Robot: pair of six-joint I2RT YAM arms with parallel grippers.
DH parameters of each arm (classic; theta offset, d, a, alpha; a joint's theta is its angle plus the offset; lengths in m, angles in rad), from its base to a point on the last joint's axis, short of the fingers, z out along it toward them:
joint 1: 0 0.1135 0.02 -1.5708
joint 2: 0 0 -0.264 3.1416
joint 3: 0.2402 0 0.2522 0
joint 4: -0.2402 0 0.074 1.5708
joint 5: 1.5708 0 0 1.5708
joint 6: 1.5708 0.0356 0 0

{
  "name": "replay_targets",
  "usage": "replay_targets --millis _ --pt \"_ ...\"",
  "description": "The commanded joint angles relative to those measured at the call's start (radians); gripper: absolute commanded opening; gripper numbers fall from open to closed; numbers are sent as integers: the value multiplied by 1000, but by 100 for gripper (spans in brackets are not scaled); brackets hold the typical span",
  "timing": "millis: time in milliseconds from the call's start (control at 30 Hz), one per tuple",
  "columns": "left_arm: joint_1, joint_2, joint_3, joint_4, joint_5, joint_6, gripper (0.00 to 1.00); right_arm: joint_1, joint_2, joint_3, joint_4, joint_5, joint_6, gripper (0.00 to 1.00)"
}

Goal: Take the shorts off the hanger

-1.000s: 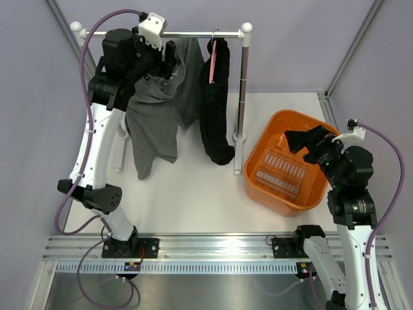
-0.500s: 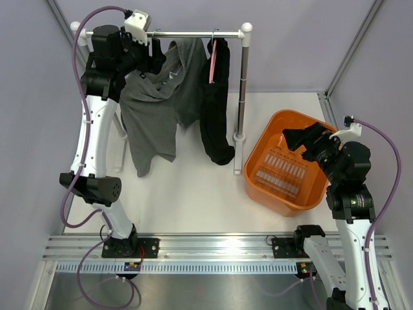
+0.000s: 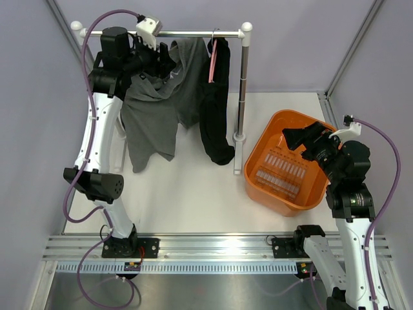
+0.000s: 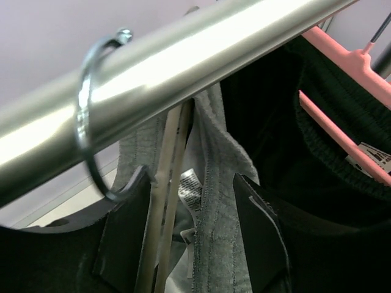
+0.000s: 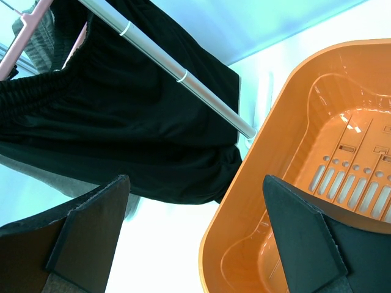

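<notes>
Grey shorts (image 3: 155,123) hang from the metal rail (image 3: 193,33) on a cream hanger (image 4: 164,201) with a wire hook (image 4: 82,122). My left gripper (image 3: 161,61) is up under the rail at their waistband. In the left wrist view the left gripper (image 4: 190,183) is open, its jaws straddling the grey waistband (image 4: 214,244) and the hanger bar. Black shorts (image 3: 216,110) hang beside them on a pink hanger (image 3: 211,68). My right gripper (image 3: 297,139) hovers open over the orange basket (image 3: 287,123), holding nothing.
The rack's right post (image 3: 244,84) stands between the black shorts and the basket. In the right wrist view the basket wall (image 5: 244,201) lies below the open right gripper (image 5: 195,183), with the black shorts (image 5: 122,140) beyond. Pale grey walls close in on both sides.
My left gripper swung left along the rail, then back right to the grey waistband, and its jaws narrowed. The right arm has barely shifted.
</notes>
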Motion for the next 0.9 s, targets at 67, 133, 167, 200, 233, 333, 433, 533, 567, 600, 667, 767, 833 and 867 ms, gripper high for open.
replay_targets --millis 67,133,167,200,233,333,433,533,567,600,667,767,833,867 --pt "-23 14 16 9 19 28 48 -5 5 5 46 -13 -15 100" --pt "-29 15 16 5 11 33 37 -5 3 5 46 -11 -18 99" --pt "-32 18 16 2 6 36 31 -5 4 5 46 -11 -18 99" --pt "-37 20 14 -1 0 37 27 -5 5 5 44 -11 -17 99" --pt "-40 18 14 -1 -26 39 20 -3 5 5 44 -11 -18 99" --pt "-51 14 14 -1 -59 43 0 -5 5 8 41 -13 -20 100" --pt "-63 -8 19 6 -93 40 0 -5 5 15 40 -25 -26 99" --pt "-75 -37 36 8 -135 34 0 -5 5 18 38 -32 -32 100" --pt "-77 -43 54 8 -145 28 0 -5 3 18 38 -34 -34 100" --pt "-81 -54 60 9 -162 25 0 -5 3 18 38 -36 -35 100" --pt "-83 -87 60 14 -196 20 0 -5 1 19 35 -42 -38 99" --pt "-84 -130 57 16 -231 14 0 -3 0 21 40 -49 -41 99" --pt "-86 -144 53 3 -251 16 0 -5 1 24 40 -52 -40 100" --pt "-89 -155 53 -3 -266 16 0 -5 3 25 43 -55 -38 99"
